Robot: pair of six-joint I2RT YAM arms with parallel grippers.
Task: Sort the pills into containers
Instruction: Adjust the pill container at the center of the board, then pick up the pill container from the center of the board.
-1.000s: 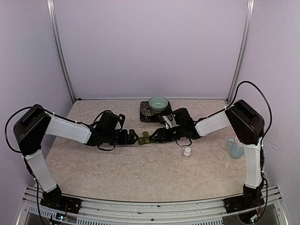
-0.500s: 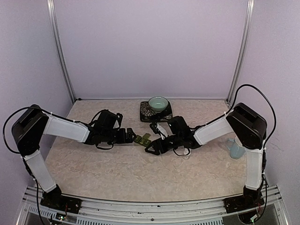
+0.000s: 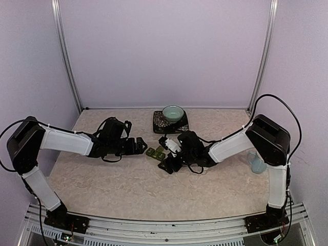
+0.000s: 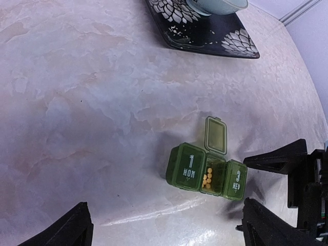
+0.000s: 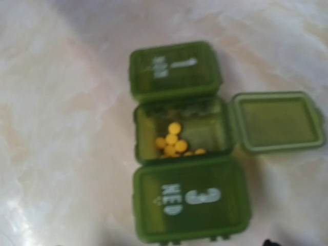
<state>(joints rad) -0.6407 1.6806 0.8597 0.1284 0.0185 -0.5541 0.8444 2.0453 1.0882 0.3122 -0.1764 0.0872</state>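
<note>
The containers [image 3: 156, 152] are a dark green strip of three joined compartments lying on the table's middle. The compartments marked 1 MON and 3 WED are closed. The middle one is open, lid flipped back, with several yellow pills [image 5: 173, 142] inside; the pills [image 4: 207, 178] also show in the left wrist view. My left gripper [image 3: 139, 146] stands open a short way left of the containers [image 4: 205, 171], touching nothing. My right gripper [image 3: 165, 163] hovers at the strip's near right end with its jaws apart and nothing between them. Its fingers are almost out of the right wrist view, which looks down on the containers [image 5: 187, 148].
A teal bowl [image 3: 173, 113] sits on a dark patterned mat [image 3: 160, 124] just behind the containers. A pale blue mug [image 3: 258, 163] stands at the right, partly behind the right arm. Walls close in the table on three sides.
The right gripper has swung left and nearer, round to the containers' near side, and opened wider. The left gripper has drawn back to the left. A small white bottle is now hidden by the right arm.
</note>
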